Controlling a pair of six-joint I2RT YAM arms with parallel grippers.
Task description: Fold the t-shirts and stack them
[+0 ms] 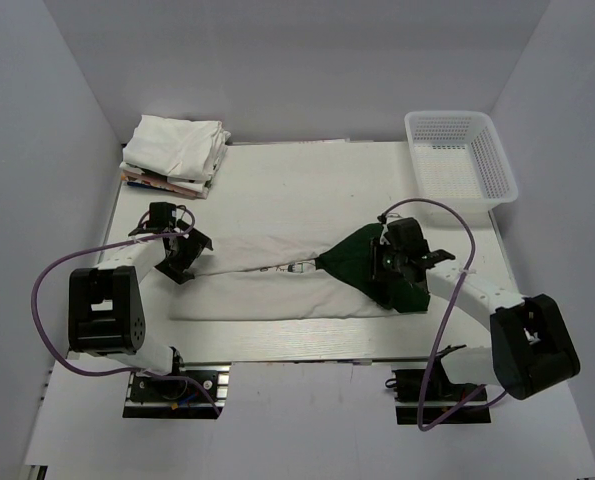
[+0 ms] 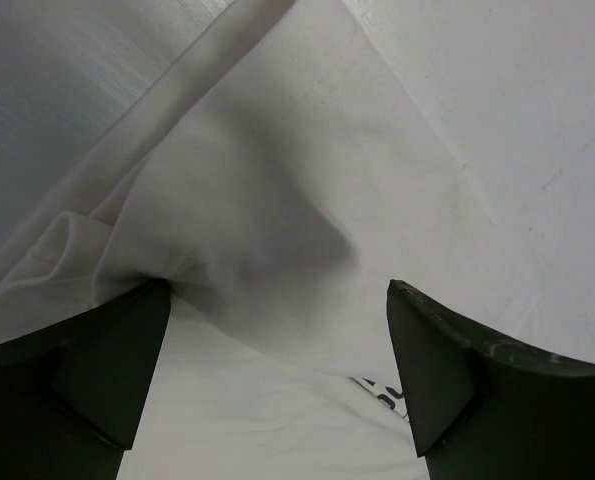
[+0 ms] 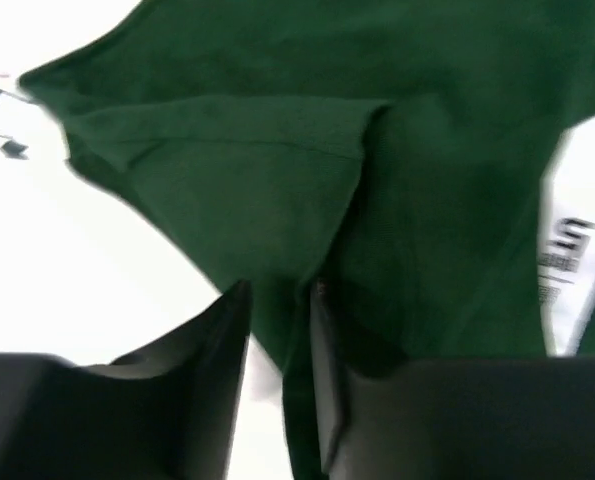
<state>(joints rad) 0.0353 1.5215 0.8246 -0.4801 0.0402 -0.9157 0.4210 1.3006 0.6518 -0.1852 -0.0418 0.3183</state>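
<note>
White table (image 1: 277, 190) boxed in by plain grey walls, arms bolted at the near edge.

- t-shirt (image 1: 277, 290) lies mid-table, folded into a long band. Long axis runs left-right, parallel to the near edge. Toward the middle a bit of print (image 1: 295, 268) shows.
- Green end (image 1: 362, 265) points right and is bunched into a rough wedge with its tip facing left. The white end points left and lies mostly flat.
- left gripper (image 1: 182, 255) sits at the left end of the band, over its far corner. Released, jaws spread wide. The wrist view shows white cloth spanning the gap, puckered into a crease at the left finger (image 2: 107, 370). Nothing is clamped.
- right gripper (image 1: 385, 262) is down on the green end. In the wrist view both fingers (image 3: 217, 340) stand close together with only a narrow gap. A ridge of green cloth runs down into that gap. The view is blurred, so I cannot tell if the jaws actually bite the fold or just straddle it.
- White fabric with dark lettering (image 3: 562, 250) shows at the right edge of the right wrist view, too smeared to read.
- stack of folded shirts (image 1: 177, 150) is at the far-left corner, well apart from the open shirt. Whitish cloth is on top, with some colour at its near-left edge.
- mesh basket (image 1: 447, 115) is at the far-right corner, its long axis near-far, overhanging the table's right edge a little.
- Purple cables (image 1: 47, 300) loop off both arms.
</note>
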